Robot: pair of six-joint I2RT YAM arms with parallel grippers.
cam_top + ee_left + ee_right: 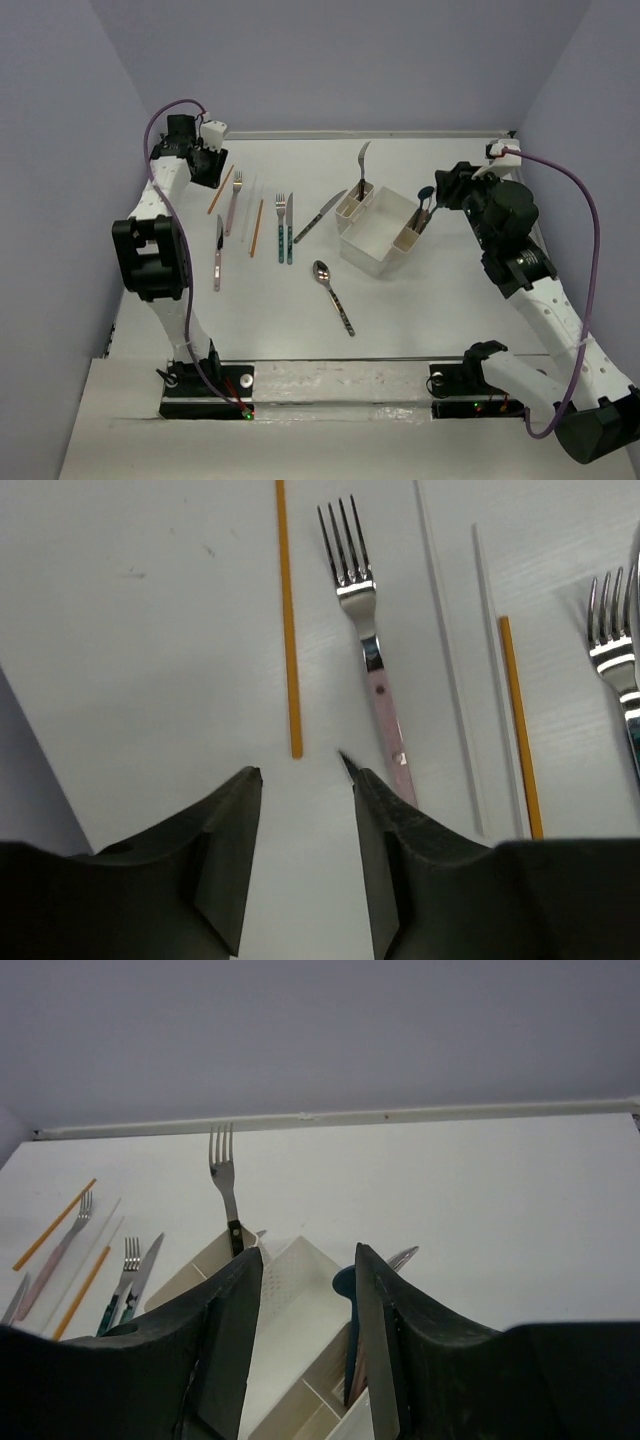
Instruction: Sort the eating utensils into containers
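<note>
The white caddy [372,260] stands right of centre; a dark-handled fork [362,160] stands in its left slot, and a teal spoon [424,196] and a knife in its right slot. My right gripper [443,188] is open and empty high up, to the right of the right slot; its view shows the caddy [290,1295], fork [224,1180] and teal spoon [346,1285] between the fingers. My left gripper [207,166] is open and empty, low over the table by the end of an orange chopstick [289,620], beside a pink-handled fork [372,660].
On the table lie white chopsticks [447,650], a second orange chopstick [257,228], a pink knife [218,252], a teal fork [281,226], a teal knife [290,230], a dark knife [318,217] and a patterned spoon [333,295]. The left wall is close to the left arm.
</note>
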